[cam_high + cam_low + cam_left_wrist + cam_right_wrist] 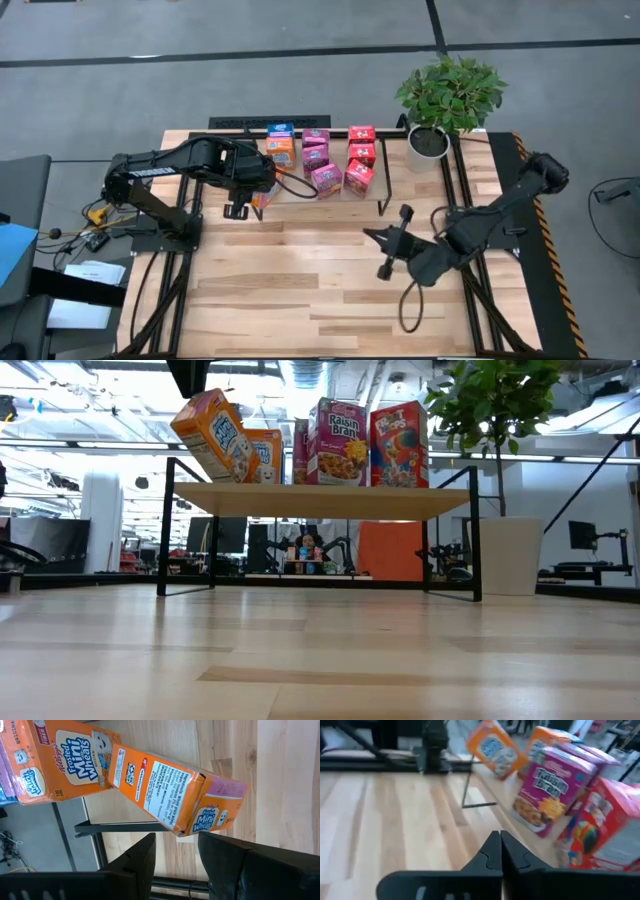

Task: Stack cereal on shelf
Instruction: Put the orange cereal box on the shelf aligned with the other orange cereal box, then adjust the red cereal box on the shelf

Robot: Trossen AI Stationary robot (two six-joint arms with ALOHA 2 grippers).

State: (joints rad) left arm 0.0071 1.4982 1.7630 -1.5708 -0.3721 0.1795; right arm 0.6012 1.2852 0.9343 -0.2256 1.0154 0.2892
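The shelf (320,500), a black-tube rack with a light board, stands at the table's far middle. On it stand cereal boxes: orange-and-blue (281,145), magenta (316,152) and red (361,150). My left gripper (182,852) hangs over the shelf's left end, shut on a tilted orange cereal box (212,435). That box's lower corner (247,478) is right at the board beside a standing orange box (266,457); I cannot tell whether it touches. My right gripper (500,847) hovers shut, holding nothing, near the shelf's right leg, pointing at the boxes. My left gripper pinches the orange box's upper end (192,827) between its two fingers (142,857). The fingers slant steeply down from above. The box hangs tilted below them, its top leaning toward the table's left (195,410) and its lower end over the shelf board.
A potted plant (445,100) in a white pot stands at the shelf's right end. Bare wooden tabletop (300,290) lies in front of the shelf. Cables and papers lie off the table's left edge (85,280).
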